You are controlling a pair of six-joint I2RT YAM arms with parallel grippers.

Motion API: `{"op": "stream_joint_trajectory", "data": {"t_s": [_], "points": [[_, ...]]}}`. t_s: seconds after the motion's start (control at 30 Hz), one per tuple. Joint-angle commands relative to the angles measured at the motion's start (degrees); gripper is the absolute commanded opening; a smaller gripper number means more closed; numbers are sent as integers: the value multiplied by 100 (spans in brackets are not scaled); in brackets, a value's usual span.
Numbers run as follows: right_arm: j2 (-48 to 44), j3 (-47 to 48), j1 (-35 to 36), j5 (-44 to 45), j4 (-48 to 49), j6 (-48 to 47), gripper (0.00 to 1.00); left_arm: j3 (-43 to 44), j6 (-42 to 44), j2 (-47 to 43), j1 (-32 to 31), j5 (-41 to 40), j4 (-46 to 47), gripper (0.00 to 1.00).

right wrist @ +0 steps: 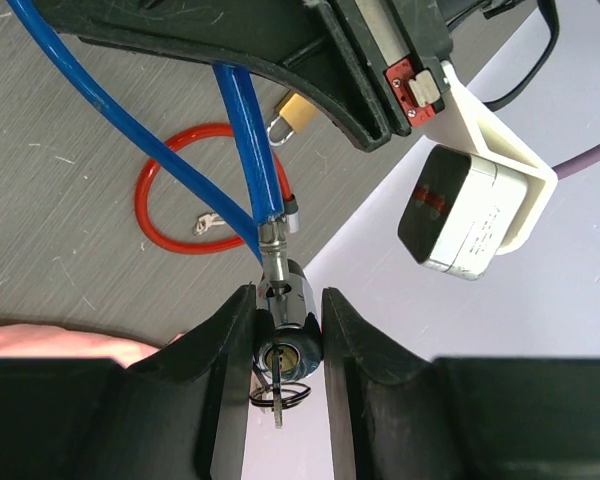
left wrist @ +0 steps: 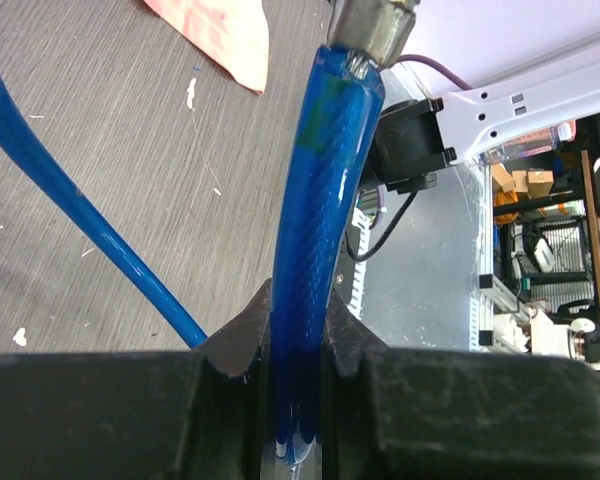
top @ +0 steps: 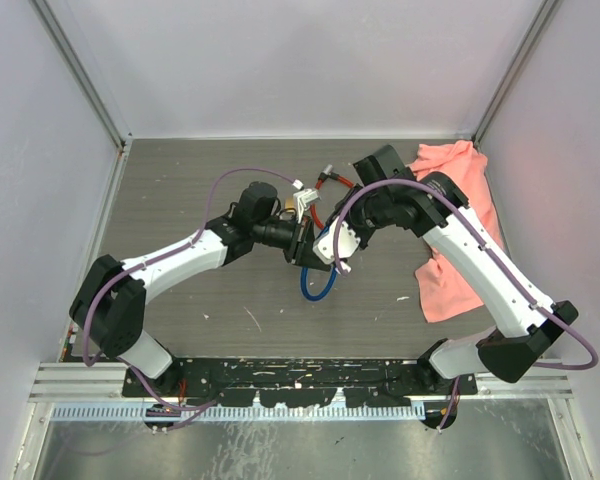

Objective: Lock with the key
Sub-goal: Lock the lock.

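Observation:
A blue cable lock (top: 310, 288) hangs between my two grippers above the table. My left gripper (left wrist: 302, 310) is shut on the blue cable (left wrist: 320, 220), just below its metal end fitting (left wrist: 372, 25). My right gripper (right wrist: 286, 300) is shut on the chrome lock cylinder (right wrist: 290, 300), one finger on each side. A key (right wrist: 279, 390) with a wire ring sits in the cylinder's keyhole, pointing at the camera. The cable's metal end (right wrist: 272, 245) enters the cylinder from above. In the top view the left gripper (top: 302, 243) and right gripper (top: 342, 250) meet mid-table.
A red cable lock (right wrist: 155, 195) lies looped on the table with a small key (right wrist: 208, 222) inside the loop and a brass padlock (right wrist: 295, 110) beside it. A pink cloth (top: 458, 215) lies at the right. White walls close the back and both sides.

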Motion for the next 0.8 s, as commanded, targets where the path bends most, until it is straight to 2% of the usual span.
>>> {"op": "stream_joint_trajectory", "data": {"t_s": [0.0,0.13,0.27,0.4,0.57,0.77], "points": [[-260,-72,278,-6,450,-141,1,231,-590,-43,-48,-26,875,0],[-246,-169,431,251,607,-117,1,131,-1214,-15,-105,212,1831,0],[-199,-118,452,323,723,-50,1,180,-1218,-9,-274,557,1954,0],[-152,-4,524,227,567,21,1,116,-1239,-66,-283,543,2157,0],[-135,152,576,140,393,118,1,10,-1137,-86,-181,58,2232,0],[-227,126,602,179,669,261,4,-184,-217,-245,-207,-1101,2041,0]]}}
